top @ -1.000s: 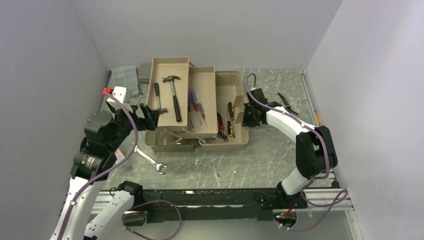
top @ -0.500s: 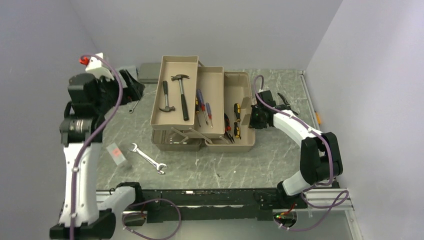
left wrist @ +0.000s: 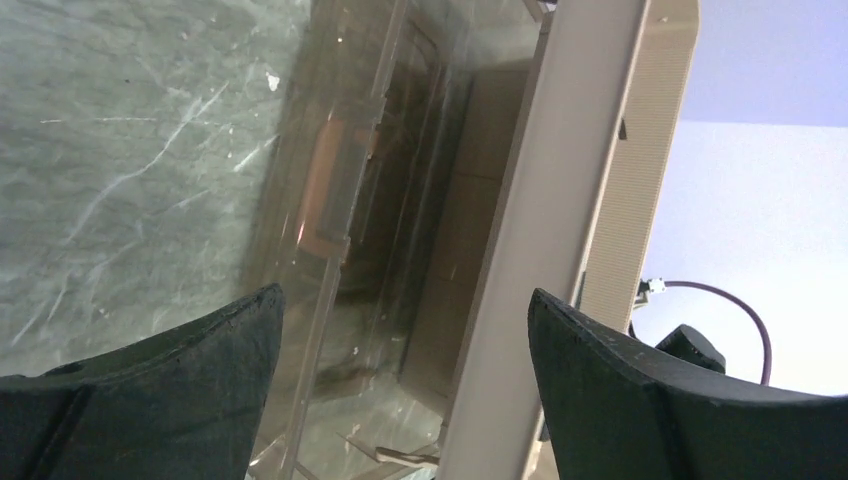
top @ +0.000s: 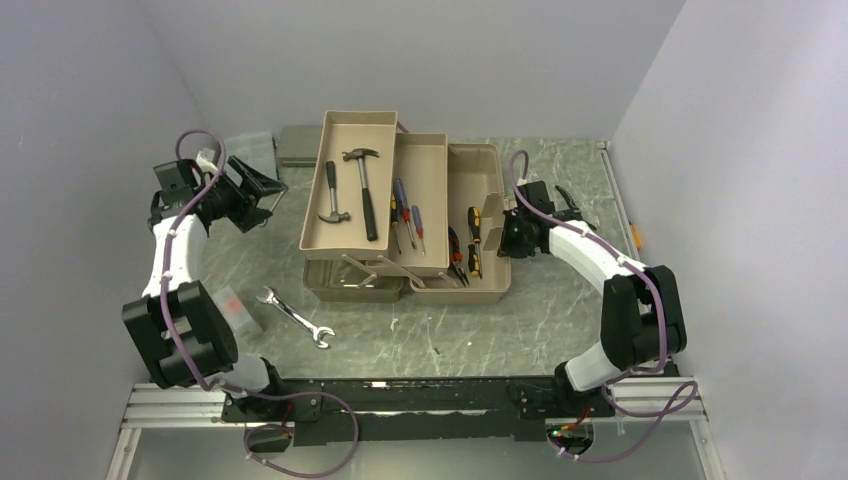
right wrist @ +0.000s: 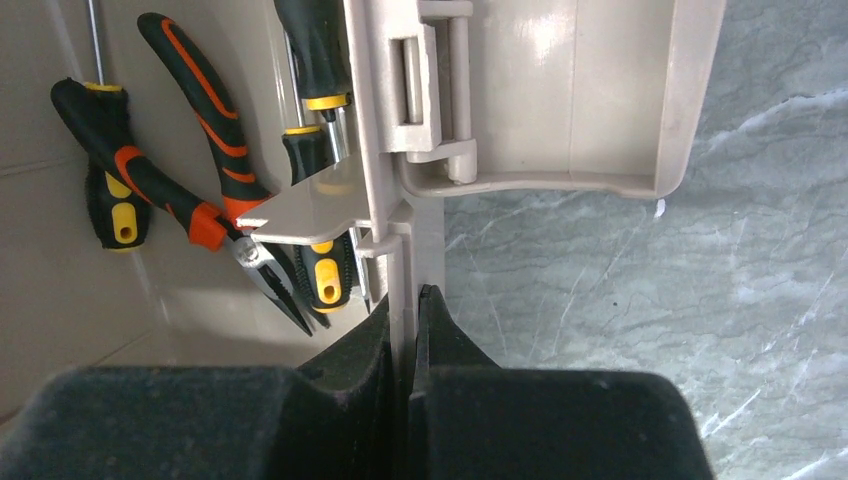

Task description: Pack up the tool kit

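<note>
**Toolbox fanned open, wrench not in it yet**

The tan toolbox point(top: 478, 175) sits in the middle of the counter point(top: 480, 340) with its trays folded out to the left. Two hammers point(top: 362, 195) lie in the far-left tray and screwdrivers point(top: 405, 215) in the middle one. The pliers point(right wrist: 205, 222) and more screwdrivers are down in the base. The steel wrench point(top: 293, 317) lies on the counter, front-left of the box. The right claw point(right wrist: 407, 300) is pinching the rim of the box's right wall. The left claw point(left wrist: 402, 300) is spread wide, gripping nothing, up just left of the trays.
</note>
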`<state>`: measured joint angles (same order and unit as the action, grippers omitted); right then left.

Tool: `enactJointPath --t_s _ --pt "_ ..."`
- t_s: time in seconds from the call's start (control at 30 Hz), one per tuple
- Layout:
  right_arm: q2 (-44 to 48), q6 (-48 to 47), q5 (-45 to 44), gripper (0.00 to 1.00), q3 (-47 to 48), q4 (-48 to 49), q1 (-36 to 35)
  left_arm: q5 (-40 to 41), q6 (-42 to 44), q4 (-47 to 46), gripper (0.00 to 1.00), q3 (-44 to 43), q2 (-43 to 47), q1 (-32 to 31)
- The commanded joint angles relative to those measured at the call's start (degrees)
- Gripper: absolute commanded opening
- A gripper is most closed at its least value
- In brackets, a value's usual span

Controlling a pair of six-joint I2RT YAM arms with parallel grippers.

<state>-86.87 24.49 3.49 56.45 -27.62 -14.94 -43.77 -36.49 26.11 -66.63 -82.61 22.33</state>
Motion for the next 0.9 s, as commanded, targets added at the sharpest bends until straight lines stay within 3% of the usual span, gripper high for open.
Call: enactJointPath --t_s 0.0,0.07,0.17,0.37,0.47,0.6,0.87 --pt "4.0 0.4 2.9 0.0 0.9 3.1 1.4 -3.7 -5.6 -13.3 0.92 4.3 -3.0 -3.2" --pt "3.4 0.2 3.7 0.0 1.4 3.0 1.4 -2.4 -5.7 -15.8 0.92 5.4 -4.9 -6.1" --pt "3.2 -0.4 5.1 0.0 2.0 2.4 1.4 0.9 -2.4 -11.4 0.93 2.5 -9.2 -9.2" --pt "4.8 0.0 6.8 0.0 0.9 3.2 1.3 4.9 -1.4 -12.1 0.9 3.4 -12.9 -9.3" --pt "5.1 -0.1 6.8 0.0 1.0 2.9 1.3 8.6 1.0 -9.4 0.84 1.9 -13.7 -9.4" --pt "4.8 -0.5 6.6 0.0 1.6 2.3 1.4 12.4 1.7 -9.0 0.67 2.9 -13.6 -10.0" --pt "3.6 -0.8 8.0 0.0 3.1 2.0 1.3 17.6 3.7 -9.1 0.59 4.9 -13.1 -13.9"
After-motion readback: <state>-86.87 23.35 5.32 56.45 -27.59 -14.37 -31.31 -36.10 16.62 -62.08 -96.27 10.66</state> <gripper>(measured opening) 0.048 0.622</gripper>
